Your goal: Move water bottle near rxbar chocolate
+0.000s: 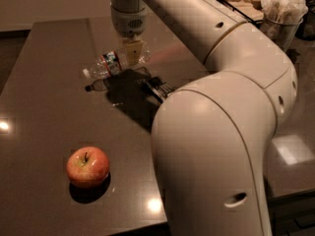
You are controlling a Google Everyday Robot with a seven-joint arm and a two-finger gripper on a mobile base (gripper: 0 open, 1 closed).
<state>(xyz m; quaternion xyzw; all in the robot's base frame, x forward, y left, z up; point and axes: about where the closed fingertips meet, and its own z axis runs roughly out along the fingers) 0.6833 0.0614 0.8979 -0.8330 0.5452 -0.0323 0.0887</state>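
Note:
The water bottle (112, 64) is clear with a white cap at its left end and a red, white and blue label. It hangs tilted above the dark table (44, 107), its shadow below it. My gripper (132, 52) points down at the far middle of the table and is shut on the bottle's right end. The rxbar chocolate (158, 88), a flat black bar with white lettering, lies on the table just right of and below the bottle, partly hidden by my arm.
A red-yellow apple (87, 166) sits near the table's front left. My large white arm (221, 132) fills the right side of the view. A metal cup with napkins (281, 21) and a dark basket (241, 1) stand at the back right.

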